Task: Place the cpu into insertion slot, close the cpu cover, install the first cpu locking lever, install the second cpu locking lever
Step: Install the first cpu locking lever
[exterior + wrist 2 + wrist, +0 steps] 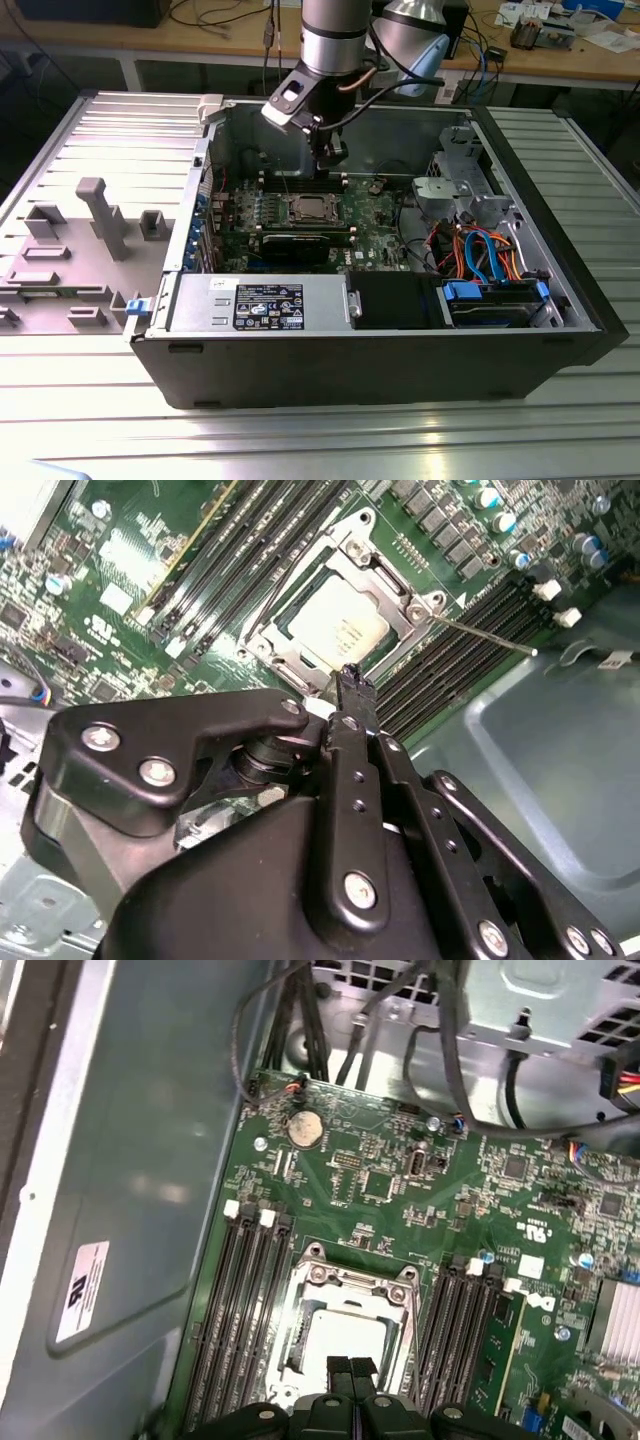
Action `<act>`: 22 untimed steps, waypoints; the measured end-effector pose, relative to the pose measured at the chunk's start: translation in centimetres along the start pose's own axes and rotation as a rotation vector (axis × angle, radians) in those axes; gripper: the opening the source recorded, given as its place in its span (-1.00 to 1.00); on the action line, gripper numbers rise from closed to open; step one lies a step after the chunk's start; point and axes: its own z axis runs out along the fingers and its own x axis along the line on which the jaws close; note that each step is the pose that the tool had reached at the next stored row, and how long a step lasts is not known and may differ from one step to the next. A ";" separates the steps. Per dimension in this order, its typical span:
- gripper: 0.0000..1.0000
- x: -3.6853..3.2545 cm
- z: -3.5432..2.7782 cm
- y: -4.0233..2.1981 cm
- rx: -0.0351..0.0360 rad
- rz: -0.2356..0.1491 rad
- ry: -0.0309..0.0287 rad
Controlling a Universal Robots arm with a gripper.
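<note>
A ribbed metal table [300,440] holds an open computer case [400,370]. The cpu [345,1338] lies flat in the insertion slot [298,1345] on the green board, and the cpu cover [358,1282] looks down around it. The gripper [351,1375] hangs just above, its tips pressed together, holding nothing. A thin locking lever [490,637] sticks out sideways. It looks stiff and springy, so it is best pushed near its free end.

The exterior view looks down from above, at middle distance, on the whole open case [350,350] on a counter [300,440]. Both wrist views look down past the tool [350,1368], close over the board [400,1210], and share the cpu [340,625].
</note>
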 end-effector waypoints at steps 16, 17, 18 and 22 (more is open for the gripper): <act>-0.79 0.00 0.04 0.00 -0.0009 -0.215 -0.0019; -0.79 0.00 0.04 0.00 -0.0009 -0.231 -0.0020; -0.79 0.00 0.04 0.00 -0.0008 -0.245 -0.0021; -0.79 0.00 0.06 0.00 -0.0011 -0.306 -0.0028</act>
